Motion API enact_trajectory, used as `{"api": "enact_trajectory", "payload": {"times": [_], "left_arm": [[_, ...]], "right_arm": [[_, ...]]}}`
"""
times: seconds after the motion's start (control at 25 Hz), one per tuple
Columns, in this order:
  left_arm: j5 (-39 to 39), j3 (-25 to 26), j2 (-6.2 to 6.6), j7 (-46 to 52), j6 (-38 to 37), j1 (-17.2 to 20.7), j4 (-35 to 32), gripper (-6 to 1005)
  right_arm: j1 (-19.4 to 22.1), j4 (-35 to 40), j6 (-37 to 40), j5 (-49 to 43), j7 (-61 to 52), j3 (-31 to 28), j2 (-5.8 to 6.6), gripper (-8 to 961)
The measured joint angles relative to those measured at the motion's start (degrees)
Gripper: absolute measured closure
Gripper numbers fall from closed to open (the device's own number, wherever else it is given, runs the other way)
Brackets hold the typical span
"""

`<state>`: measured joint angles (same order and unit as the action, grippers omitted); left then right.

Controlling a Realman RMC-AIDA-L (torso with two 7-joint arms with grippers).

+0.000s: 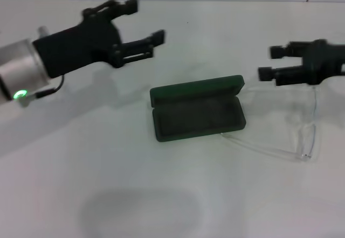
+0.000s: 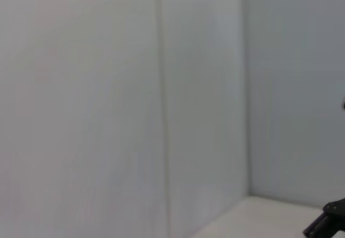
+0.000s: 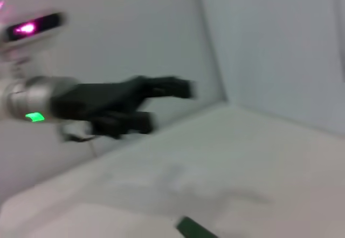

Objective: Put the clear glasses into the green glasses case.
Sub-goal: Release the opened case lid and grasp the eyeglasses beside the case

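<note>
Clear glasses (image 1: pixel 294 135): item to be stowed, logged here in order from my left side to my right. Item one, my left gripper (image 1: pixel 141 25), raised over the white table (image 1: pixel 108 195) at the far left, fingers spread wide, holding nothing; it also shows in the right wrist view (image 3: pixel 161 106) as a dark shape against the wall. Item two, green glasses case (image 1: pixel 197 115), mid-table, lid swung open and standing up along the far edge, dark lining exposed, nothing inside; only a corner of it (image 3: pixel 195 228) appears in the right wrist view. Item three, the glasses themselves, lying on the table just to the right of the case, one thin arm reaching toward the case's near right corner, the curved lens part running back under my right gripper. Item four, my right gripper (image 1: pixel 272 62), hovering at the right edge above the far end of the glasses, fingers parted, clear of the plastic. Handling note, by my judgement: light, thin, springy plastic, smooth and likely slippery, liable to flex or scratch if squeezed hard. Best hold would be across the lens's top rim near the bridge, where it looks stiffest, not on the slender arms. Edges are faint, so placement needs care.
</note>
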<state>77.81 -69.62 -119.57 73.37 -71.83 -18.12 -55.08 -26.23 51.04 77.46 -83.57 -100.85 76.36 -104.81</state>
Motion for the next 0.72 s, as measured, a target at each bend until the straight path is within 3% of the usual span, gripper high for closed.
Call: {"api": "enact_trajectory", "payload": {"times": [0.12,0.2,0.32,0.44,0.56,0.72], "left_arm": [[-1.49,2.66,0.04,-2.71,-1.95,0.14,4.36,196],[-1.34,3.44,0.06,-3.67,-2.66,0.10,5.86,155],[-0.67,3.60,0.07,-4.93,-2.94,-0.16,7.08,114],[-0.23,3.62,0.14,-5.39,-2.97,-0.59,7.60,114],[0.11,3.59,0.29,-5.55,-3.00,-0.79,7.64,114],[1.71,3.62,0.38,-6.98,-3.03,-1.25,7.79,115]], "right_arm": [[-0.28,13.91,3.42,-21.29,-20.08,-7.07,-2.00,95],[-2.55,22.65,10.11,-35.96,-30.35,-11.88,-4.11,96],[-6.60,28.37,19.28,-50.05,-39.23,-15.10,-5.93,100],[-9.20,29.45,23.71,-59.17,-45.36,-14.66,-7.88,104],[-8.90,30.15,24.33,-64.65,-48.27,-13.33,-10.37,108],[-6.06,29.66,21.00,-65.65,-51.87,-10.46,-11.06,113]]}}
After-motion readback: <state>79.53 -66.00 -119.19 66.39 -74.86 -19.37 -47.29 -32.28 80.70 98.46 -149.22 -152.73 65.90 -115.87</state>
